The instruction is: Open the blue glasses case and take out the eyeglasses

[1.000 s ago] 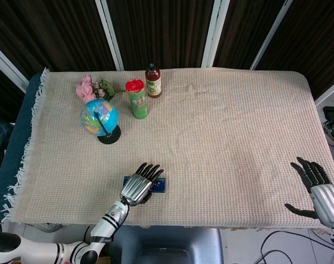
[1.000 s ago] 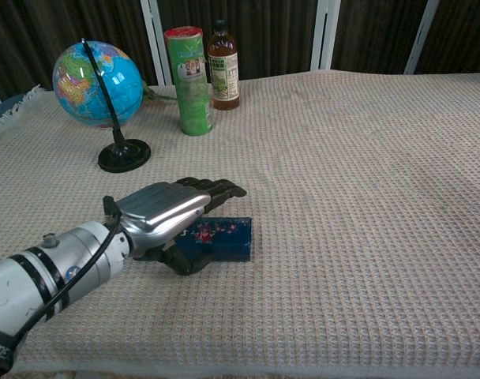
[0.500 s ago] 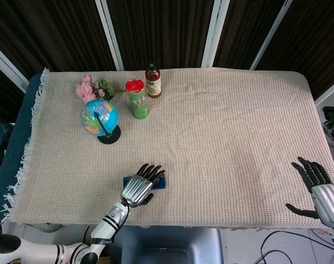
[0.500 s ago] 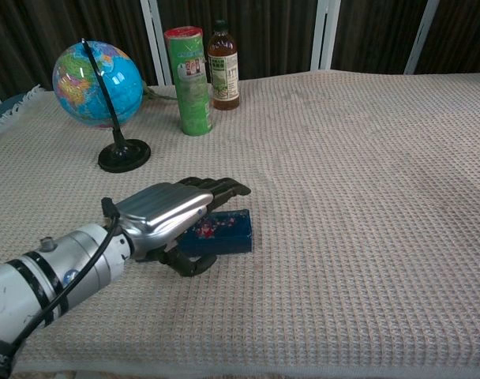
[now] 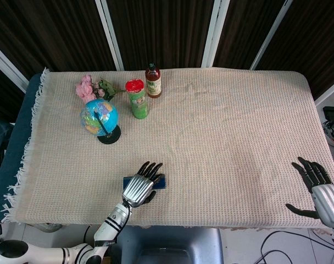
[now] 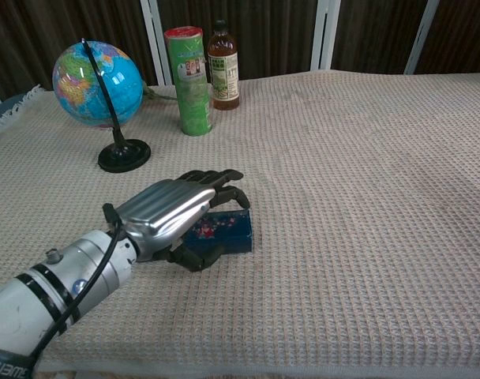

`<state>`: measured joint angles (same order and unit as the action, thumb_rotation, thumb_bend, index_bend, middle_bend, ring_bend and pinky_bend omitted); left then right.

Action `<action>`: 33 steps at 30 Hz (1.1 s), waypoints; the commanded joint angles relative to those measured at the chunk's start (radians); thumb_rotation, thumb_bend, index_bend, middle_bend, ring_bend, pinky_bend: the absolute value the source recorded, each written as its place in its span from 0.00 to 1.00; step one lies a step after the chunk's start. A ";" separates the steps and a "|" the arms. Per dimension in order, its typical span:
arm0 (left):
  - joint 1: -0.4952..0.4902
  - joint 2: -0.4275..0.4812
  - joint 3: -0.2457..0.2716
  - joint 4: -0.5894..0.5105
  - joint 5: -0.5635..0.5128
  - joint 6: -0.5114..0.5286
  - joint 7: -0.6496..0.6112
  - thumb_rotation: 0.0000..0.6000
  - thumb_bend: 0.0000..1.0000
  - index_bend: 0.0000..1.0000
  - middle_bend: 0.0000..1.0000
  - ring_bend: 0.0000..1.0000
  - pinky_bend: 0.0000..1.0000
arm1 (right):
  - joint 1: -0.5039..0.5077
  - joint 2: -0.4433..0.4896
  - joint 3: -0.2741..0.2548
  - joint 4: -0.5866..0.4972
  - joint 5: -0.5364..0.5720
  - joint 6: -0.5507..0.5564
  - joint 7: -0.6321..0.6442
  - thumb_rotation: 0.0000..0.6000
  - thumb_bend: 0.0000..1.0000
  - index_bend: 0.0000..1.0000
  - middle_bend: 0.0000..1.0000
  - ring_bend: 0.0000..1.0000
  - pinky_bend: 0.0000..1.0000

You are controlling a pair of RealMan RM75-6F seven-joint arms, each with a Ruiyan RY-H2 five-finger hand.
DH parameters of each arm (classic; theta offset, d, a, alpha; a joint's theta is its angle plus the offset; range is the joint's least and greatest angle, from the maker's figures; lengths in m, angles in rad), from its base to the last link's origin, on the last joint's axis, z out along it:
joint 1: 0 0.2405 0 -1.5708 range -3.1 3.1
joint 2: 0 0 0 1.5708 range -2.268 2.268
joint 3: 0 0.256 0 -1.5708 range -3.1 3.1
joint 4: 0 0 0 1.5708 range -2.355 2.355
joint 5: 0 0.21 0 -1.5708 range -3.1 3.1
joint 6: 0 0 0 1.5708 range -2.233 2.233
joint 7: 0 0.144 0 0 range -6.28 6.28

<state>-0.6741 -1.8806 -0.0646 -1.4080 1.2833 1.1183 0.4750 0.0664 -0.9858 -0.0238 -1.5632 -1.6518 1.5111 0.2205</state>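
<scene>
The blue glasses case point(image 6: 228, 231), closed and with a small flower print on its side, lies near the table's front edge, left of centre. My left hand point(image 6: 173, 213) covers most of it. The fingers point(image 6: 220, 180) reach over its far edge and the thumb point(image 6: 196, 256) presses its near side, so the hand grips the case. From the head view both ends of the case point(image 5: 160, 180) show beyond the left hand point(image 5: 138, 188). My right hand point(image 5: 315, 184) hovers at the table's front right corner, fingers spread, holding nothing. No eyeglasses are visible.
A globe on a black stand point(image 6: 98, 83), a green snack can point(image 6: 189, 79) and a brown sauce bottle point(image 6: 223, 67) stand at the back left. Pink flowers point(image 5: 87, 88) lie behind the globe. A beige woven cloth point(image 5: 227, 126) covers the table.
My left hand has curled tighter over the case, and the case has shifted slightly away from the front edge with it. The right hand has barely moved.
</scene>
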 commanded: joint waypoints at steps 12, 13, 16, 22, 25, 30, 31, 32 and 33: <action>0.003 0.003 -0.019 0.005 -0.017 -0.028 0.030 1.00 0.43 0.33 0.04 0.00 0.00 | -0.001 0.001 0.001 -0.002 0.004 -0.001 -0.001 1.00 0.18 0.00 0.00 0.00 0.00; 0.003 0.003 -0.021 0.005 -0.018 -0.030 0.032 1.00 0.43 0.33 0.04 0.00 0.00 | -0.001 0.000 0.001 -0.001 0.004 -0.001 0.000 1.00 0.18 0.00 0.00 0.00 0.00; 0.002 0.004 -0.024 0.007 -0.023 -0.035 0.044 1.00 0.43 0.33 0.04 0.00 0.00 | -0.001 0.000 0.001 0.000 0.003 0.000 0.000 1.00 0.18 0.00 0.00 0.00 0.00; 0.002 0.006 -0.033 0.004 -0.034 -0.037 0.069 1.00 0.44 0.37 0.05 0.00 0.00 | 0.000 0.001 0.001 -0.002 0.004 -0.002 -0.002 1.00 0.18 0.00 0.00 0.00 0.00; 0.002 0.002 -0.037 0.012 -0.030 -0.030 0.072 1.00 0.45 0.43 0.07 0.00 0.00 | 0.000 -0.001 0.001 -0.001 0.003 -0.002 -0.003 1.00 0.18 0.00 0.00 0.00 0.00; 0.003 -0.009 -0.042 0.037 -0.010 -0.012 0.071 1.00 0.52 0.51 0.11 0.00 0.00 | 0.001 0.000 0.001 -0.004 0.004 -0.004 -0.007 1.00 0.18 0.00 0.00 0.00 0.00; 0.003 -0.012 -0.042 0.043 -0.004 -0.007 0.071 1.00 0.53 0.52 0.12 0.00 0.00 | 0.001 0.000 0.001 -0.004 0.004 -0.004 -0.007 1.00 0.18 0.00 0.00 0.00 0.00; 0.003 -0.015 -0.043 0.049 0.001 -0.003 0.068 1.00 0.55 0.54 0.12 0.00 0.00 | 0.000 0.000 0.001 -0.003 0.003 -0.004 -0.007 1.00 0.18 0.00 0.00 0.00 0.00; 0.003 -0.019 -0.044 0.056 0.007 0.001 0.065 1.00 0.56 0.55 0.12 0.00 0.00 | 0.000 0.000 0.001 -0.003 0.003 -0.003 -0.007 1.00 0.18 0.00 0.00 0.00 0.00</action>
<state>-0.6712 -1.8959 -0.1075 -1.3562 1.2863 1.1163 0.5423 0.0667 -0.9861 -0.0232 -1.5663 -1.6491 1.5076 0.2136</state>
